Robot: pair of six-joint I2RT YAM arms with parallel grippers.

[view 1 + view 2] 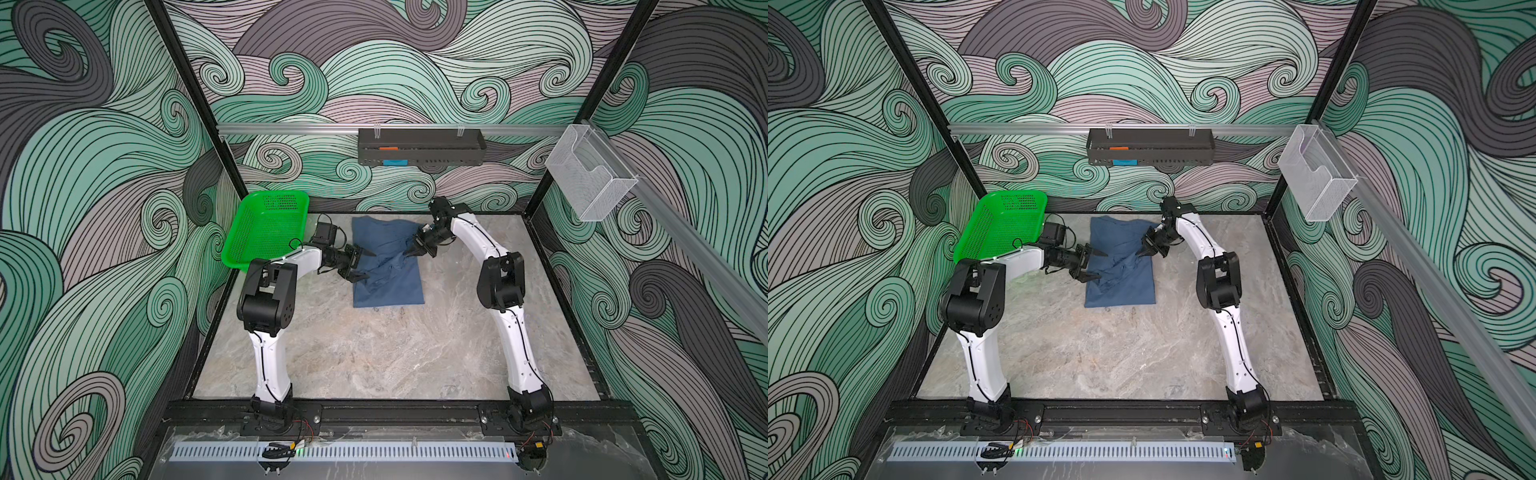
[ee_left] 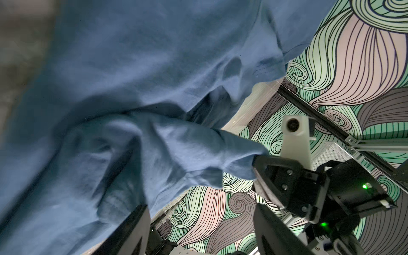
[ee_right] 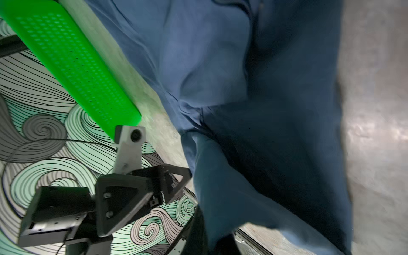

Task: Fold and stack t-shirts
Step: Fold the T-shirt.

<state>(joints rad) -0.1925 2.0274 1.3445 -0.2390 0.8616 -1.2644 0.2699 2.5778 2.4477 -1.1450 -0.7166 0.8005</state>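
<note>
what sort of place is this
Most likely a robot test cell, not a home: white robot arms bolted to a black base rail, wave-patterned wall panels enclosing the marble-look tabletop, one slate-blue cloth t-shirt laid out.

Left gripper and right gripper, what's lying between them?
Only the t-shirt: its rumpled cloth spans the gap from the open left gripper to the right gripper pinching it, seen in both top views.

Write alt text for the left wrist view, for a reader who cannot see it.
A slate-blue t-shirt fills most of the frame, one bunched fold drawn out to the right gripper, shut on it. The left gripper has its jaws open nearby. Behind is a wave-patterned wall.
</note>
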